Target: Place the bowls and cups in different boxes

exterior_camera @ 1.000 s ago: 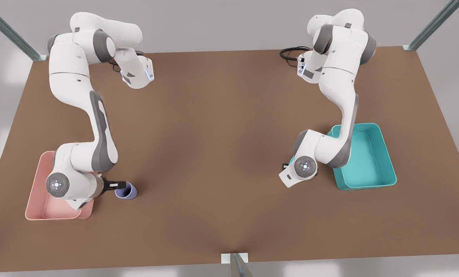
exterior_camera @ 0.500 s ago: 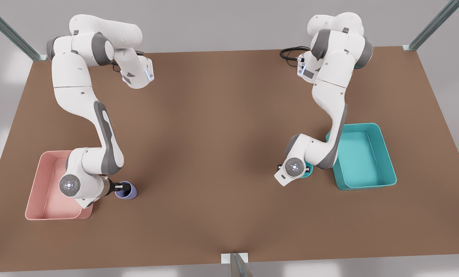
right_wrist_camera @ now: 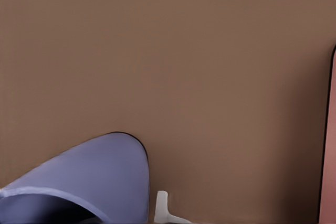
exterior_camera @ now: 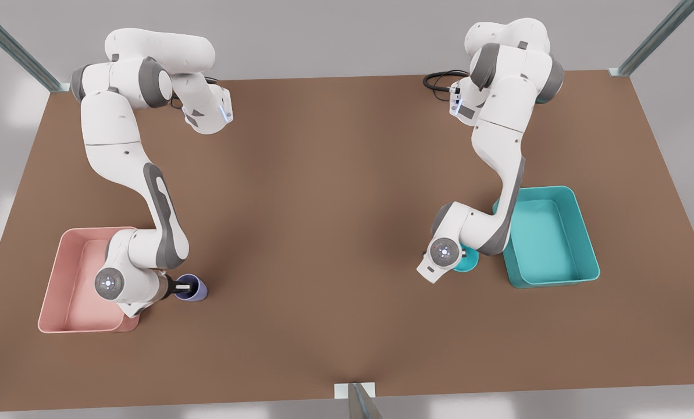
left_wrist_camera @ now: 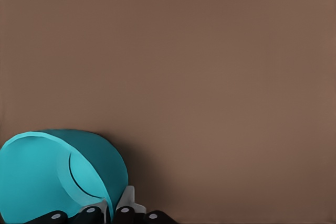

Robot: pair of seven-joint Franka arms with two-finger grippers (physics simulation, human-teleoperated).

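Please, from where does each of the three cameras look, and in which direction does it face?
Front view: high above the table, facing down; both arms show.
Left wrist view: on the left hand, facing the table past the teal bowl; fingertips show at the bowl's rim.
Right wrist view: on the right hand, facing the table past the purple cup; one fingertip shows.
Shared: bowl and cup appear from above too.

A small lavender cup stands on the brown table just beside the pale pink box, on the front view's left. A small teal bowl sits just beside the teal box on the front view's right. Both boxes are rectangular, open-topped tubs with rounded corners.
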